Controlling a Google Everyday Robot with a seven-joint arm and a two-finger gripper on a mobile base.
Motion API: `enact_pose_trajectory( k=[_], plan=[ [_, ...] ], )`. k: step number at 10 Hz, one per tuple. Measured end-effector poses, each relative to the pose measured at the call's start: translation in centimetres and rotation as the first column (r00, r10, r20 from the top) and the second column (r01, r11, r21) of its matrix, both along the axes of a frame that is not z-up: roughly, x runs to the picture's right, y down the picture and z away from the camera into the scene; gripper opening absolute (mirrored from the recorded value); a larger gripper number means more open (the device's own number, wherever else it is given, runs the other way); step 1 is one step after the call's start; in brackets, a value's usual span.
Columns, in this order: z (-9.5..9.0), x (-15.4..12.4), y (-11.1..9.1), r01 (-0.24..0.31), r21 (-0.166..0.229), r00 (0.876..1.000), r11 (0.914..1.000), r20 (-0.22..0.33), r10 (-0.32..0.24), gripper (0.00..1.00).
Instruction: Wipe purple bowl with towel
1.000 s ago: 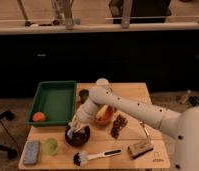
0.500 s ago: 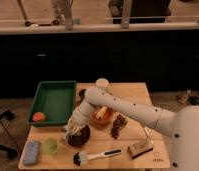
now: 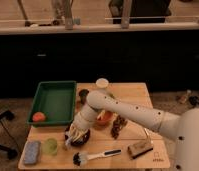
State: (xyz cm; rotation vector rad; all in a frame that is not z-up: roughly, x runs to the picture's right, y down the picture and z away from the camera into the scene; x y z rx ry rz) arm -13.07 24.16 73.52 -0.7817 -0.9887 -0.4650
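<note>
Towel swept leftward and down into the purple bowl

Over the last second the gripper [image 3: 74,136] has shifted from the bowl's upper-left side toward its 7 o'clock rim, dragging the towel [image 3: 73,138] across the purple bowl [image 3: 79,136]; wiping looks under way. The bowl sits at the table's [image 3: 133,95] 8 o'clock, beside the green tray [image 3: 54,100]. The arm [image 3: 128,111] reaches in from 3 o'clock, elbow raised, wrist angled down. The tool pinches the towel.
</note>
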Motion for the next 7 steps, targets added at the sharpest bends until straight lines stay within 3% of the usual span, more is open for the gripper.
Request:
enact_pose_trajectory(
  k=[3, 7],
  plan=[
    [0.8, 2.2, -0.4, -0.011, -0.004, 0.999, 0.9999, -0.037, 0.011, 0.01],
    [2.6, 2.2, -2.2, -0.051, 0.027, 0.997, 0.9983, -0.054, 0.053, 0.01]
  ],
)
